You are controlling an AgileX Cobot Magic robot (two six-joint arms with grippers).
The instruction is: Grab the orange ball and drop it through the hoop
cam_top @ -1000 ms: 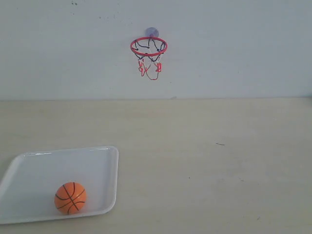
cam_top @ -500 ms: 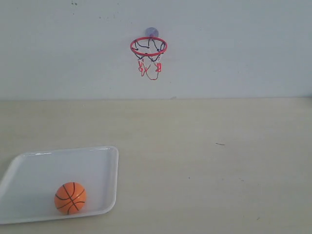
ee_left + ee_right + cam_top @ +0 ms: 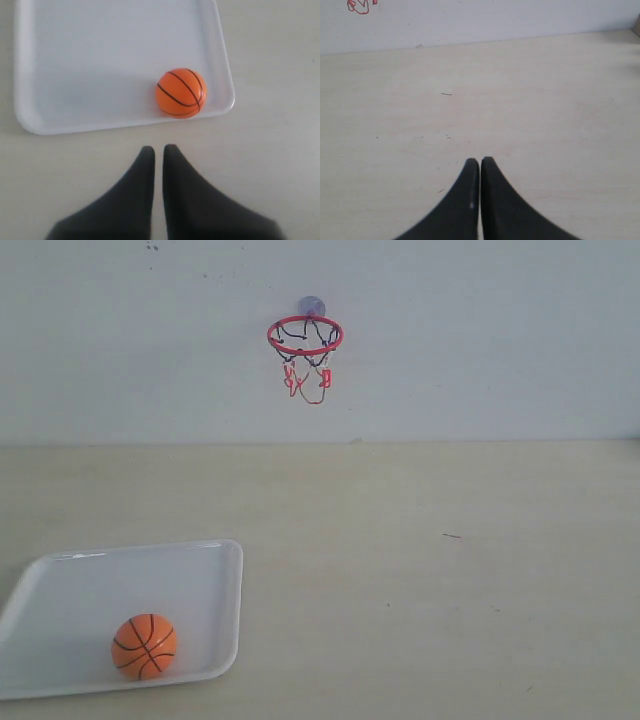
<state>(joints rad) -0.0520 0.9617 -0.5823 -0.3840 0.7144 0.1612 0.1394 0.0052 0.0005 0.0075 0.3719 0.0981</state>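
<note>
The orange ball (image 3: 144, 646) (image 3: 181, 92) rests in the near right corner of a white tray (image 3: 60, 590) (image 3: 75, 60) at the front left of the table. The hoop (image 3: 305, 336), with its red ring and dangling net, hangs on the back wall on a greyish suction cup; a scrap of its red net (image 3: 359, 6) shows in the right wrist view. My left gripper (image 3: 158, 149) is shut and empty, hovering just outside the tray's edge near the ball. My right gripper (image 3: 480, 161) is shut over bare table. Neither arm shows in the exterior view.
The pale wooden table (image 3: 420, 560) runs back to a white wall (image 3: 480, 340). A small dark speck (image 3: 452, 535) lies on the table right of centre.
</note>
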